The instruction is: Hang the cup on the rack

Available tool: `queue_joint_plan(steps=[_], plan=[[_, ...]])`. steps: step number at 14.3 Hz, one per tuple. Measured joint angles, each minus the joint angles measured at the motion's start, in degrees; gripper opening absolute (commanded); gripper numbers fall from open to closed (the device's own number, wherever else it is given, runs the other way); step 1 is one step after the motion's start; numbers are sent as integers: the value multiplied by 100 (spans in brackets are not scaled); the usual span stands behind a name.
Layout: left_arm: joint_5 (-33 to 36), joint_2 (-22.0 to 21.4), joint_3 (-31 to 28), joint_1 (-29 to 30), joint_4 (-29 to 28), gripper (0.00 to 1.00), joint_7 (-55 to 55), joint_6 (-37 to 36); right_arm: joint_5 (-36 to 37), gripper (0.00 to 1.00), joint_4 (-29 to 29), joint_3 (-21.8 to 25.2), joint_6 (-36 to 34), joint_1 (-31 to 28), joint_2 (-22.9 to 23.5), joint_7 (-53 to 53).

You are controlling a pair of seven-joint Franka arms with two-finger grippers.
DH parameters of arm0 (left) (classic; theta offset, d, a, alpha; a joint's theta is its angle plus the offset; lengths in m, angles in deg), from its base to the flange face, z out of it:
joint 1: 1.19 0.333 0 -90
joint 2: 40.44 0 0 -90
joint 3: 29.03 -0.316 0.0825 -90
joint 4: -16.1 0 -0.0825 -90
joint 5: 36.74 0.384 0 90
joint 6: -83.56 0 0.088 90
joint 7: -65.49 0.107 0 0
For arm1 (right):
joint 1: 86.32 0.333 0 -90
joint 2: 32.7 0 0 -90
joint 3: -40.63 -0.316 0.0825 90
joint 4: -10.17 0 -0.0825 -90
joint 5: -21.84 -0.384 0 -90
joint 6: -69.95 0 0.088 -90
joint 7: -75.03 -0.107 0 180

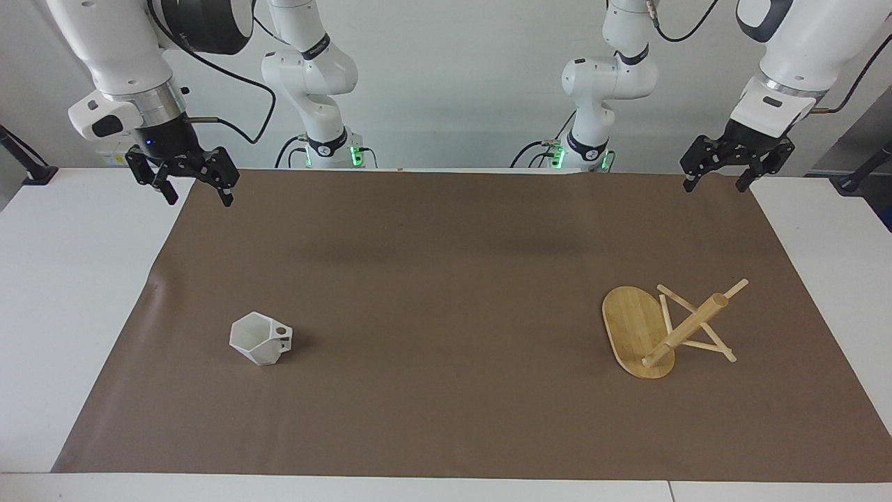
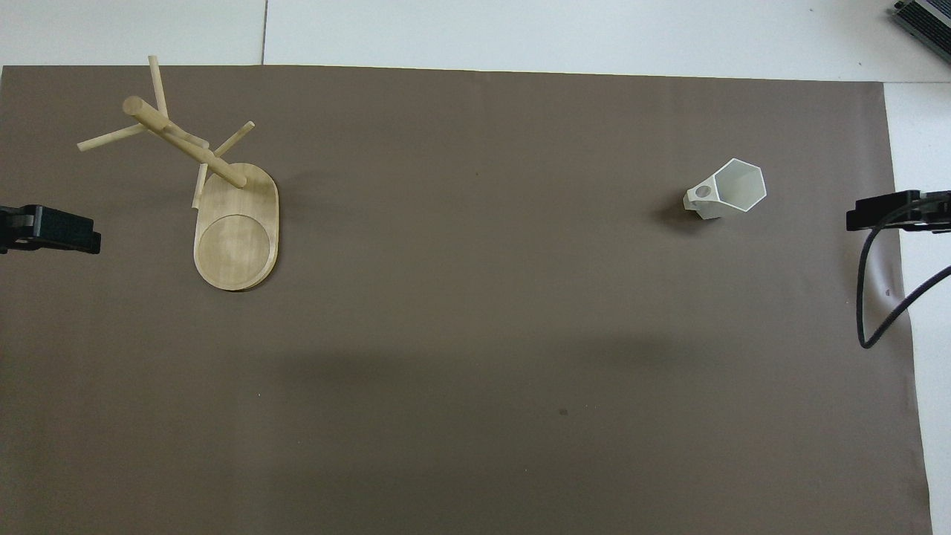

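The white faceted cup [image 1: 261, 338] [image 2: 724, 191] sits upright on the brown mat toward the right arm's end, its pierced handle pointing to the table's middle. The bamboo rack [image 1: 637, 328] [image 2: 236, 230] rests with its oval base flat on the mat toward the left arm's end; its post and pegs rise from the end of the base farther from the robots. My right gripper [image 1: 198, 200] hangs open and empty over the mat's edge on its own side, well away from the cup. At the mat's opposite edge, my left gripper [image 1: 714, 187] waits open and empty in the air.
The brown mat [image 1: 446, 265] covers most of the white table [image 1: 63, 279]. A black cable [image 2: 869, 297] loops down from the right arm over the mat's edge. Nothing else lies between cup and rack.
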Motion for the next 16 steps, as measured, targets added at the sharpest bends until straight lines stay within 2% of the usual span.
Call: queue_joint_plan(steps=[5, 12, 16], plan=[[0, 0, 0, 0, 0, 100, 0, 0, 0, 100, 156, 44, 744, -67, 292, 6], [0, 0, 0, 0, 0, 100, 0, 0, 0, 100, 192, 58, 1993, -325, 1160, 62], [0, 0, 0, 0, 0, 100, 0, 0, 0, 100, 198, 58, 2484, -325, 1538, 62]])
